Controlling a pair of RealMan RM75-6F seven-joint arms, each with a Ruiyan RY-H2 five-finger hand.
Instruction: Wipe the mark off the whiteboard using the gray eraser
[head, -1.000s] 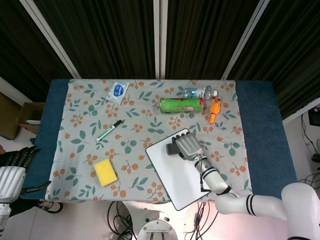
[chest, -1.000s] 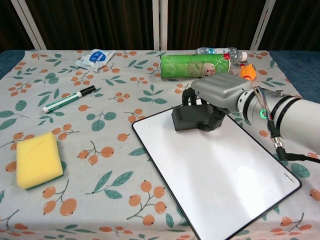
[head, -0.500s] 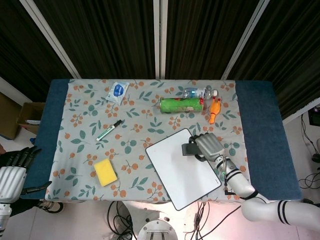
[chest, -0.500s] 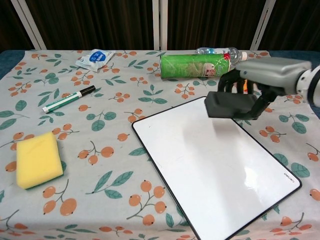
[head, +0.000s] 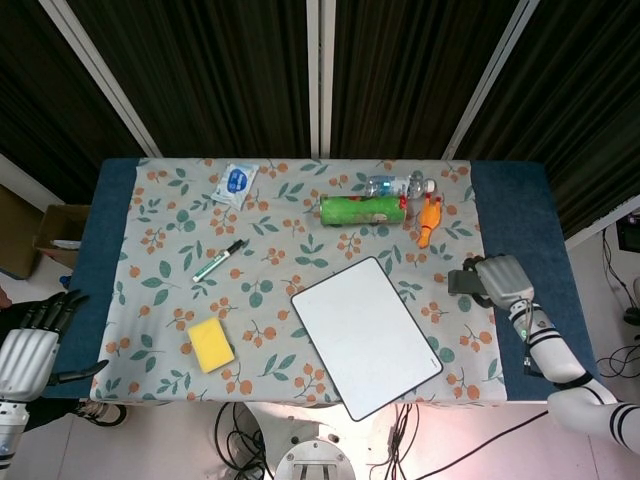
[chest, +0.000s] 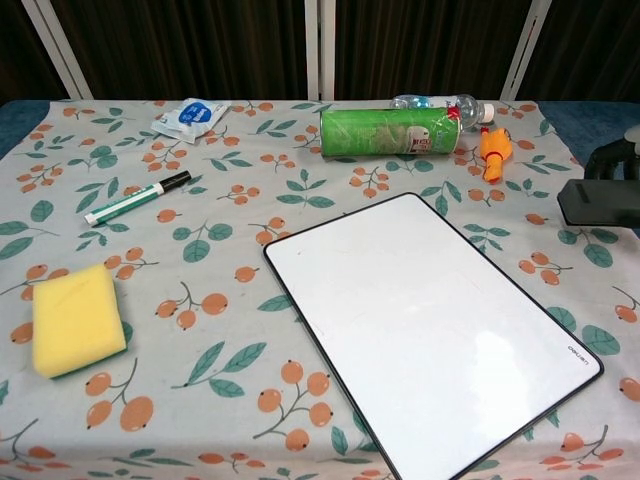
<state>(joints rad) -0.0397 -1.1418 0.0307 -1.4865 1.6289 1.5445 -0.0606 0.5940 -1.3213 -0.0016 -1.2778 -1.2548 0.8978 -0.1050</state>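
The gray block eraser (head: 462, 281) has left the white rectangular whiteboard (head: 366, 335): a second ago we pressed it on the board's upper corner, and now our right hand (head: 498, 279) grasps it at the right of the frame, off the board. We see no mark remaining, so the wiping looks finished. Our left hand (head: 30, 340) hangs released, lower left. Green canister (head: 361, 209), yellow sponge (head: 210, 344) and marker (head: 219, 259) lie apart, obstructing nothing.
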